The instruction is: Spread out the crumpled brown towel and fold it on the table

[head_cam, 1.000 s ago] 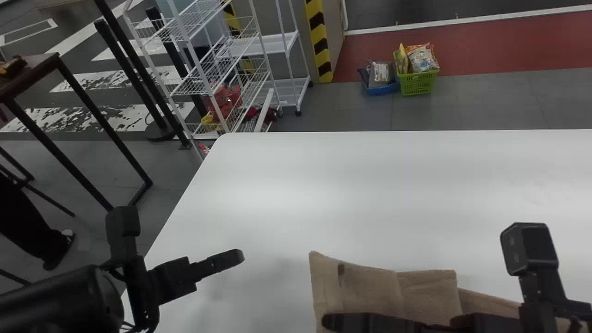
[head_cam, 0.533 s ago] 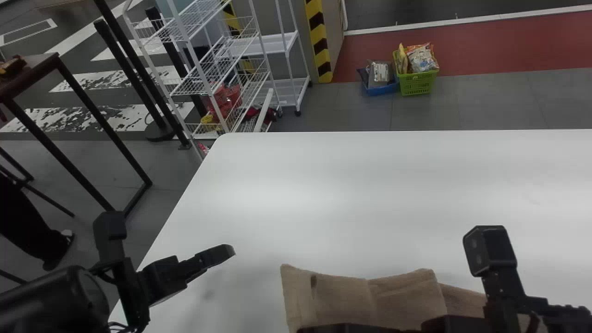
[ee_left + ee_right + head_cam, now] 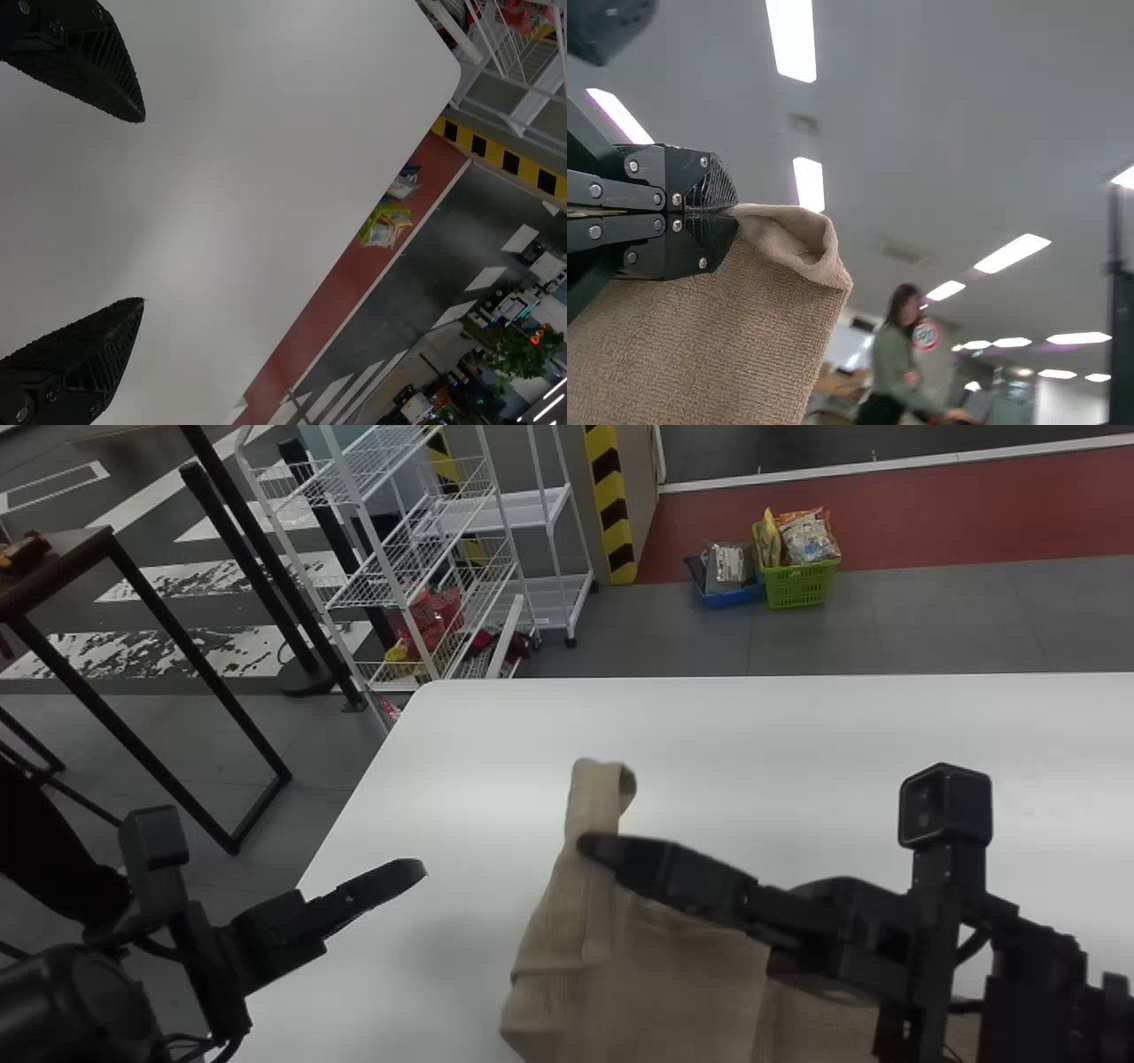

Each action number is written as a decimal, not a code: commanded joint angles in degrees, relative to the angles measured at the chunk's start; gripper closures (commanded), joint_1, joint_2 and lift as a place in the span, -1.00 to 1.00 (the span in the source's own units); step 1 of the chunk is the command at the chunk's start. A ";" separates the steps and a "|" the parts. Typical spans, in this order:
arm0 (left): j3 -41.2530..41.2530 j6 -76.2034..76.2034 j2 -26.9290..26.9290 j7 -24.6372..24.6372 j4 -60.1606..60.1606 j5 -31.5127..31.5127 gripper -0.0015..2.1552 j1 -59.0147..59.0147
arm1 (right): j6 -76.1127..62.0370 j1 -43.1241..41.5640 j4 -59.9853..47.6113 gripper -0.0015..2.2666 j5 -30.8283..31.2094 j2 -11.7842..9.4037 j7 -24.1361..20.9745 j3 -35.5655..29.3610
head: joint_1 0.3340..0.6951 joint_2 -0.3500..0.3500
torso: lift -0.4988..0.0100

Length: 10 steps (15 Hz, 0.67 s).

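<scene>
Fingers of the right gripper (image 3: 589, 846) are closed on the towel (image 3: 682, 992), clamping the brown cloth near its upper edge. A short section of the towel projects past the fingertips and curls over at its end; the main panel drapes below the fingers, toward the robot's side. The towel is positioned over the table (image 3: 753, 762); contact between its lower part and the table cannot be determined. Fingers of the left gripper (image 3: 415, 868) are spaced wide, to the left of the towel and apart from it.
</scene>
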 commanded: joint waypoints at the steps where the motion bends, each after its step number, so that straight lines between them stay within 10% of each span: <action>1: -0.37 0.24 -0.13 0.12 0.01 -0.18 -0.92 -0.04 | -4.24 -0.63 2.16 0.14 -2.11 0.75 0.67 -0.03 | 1.00 1.00 | 0.46; 10: -2.22 0.24 -0.22 0.73 0.19 -1.24 -0.92 -0.04 | 6.31 11.85 -13.22 0.15 1.23 0.75 -3.11 -3.98 | 1.00 1.00 | 0.46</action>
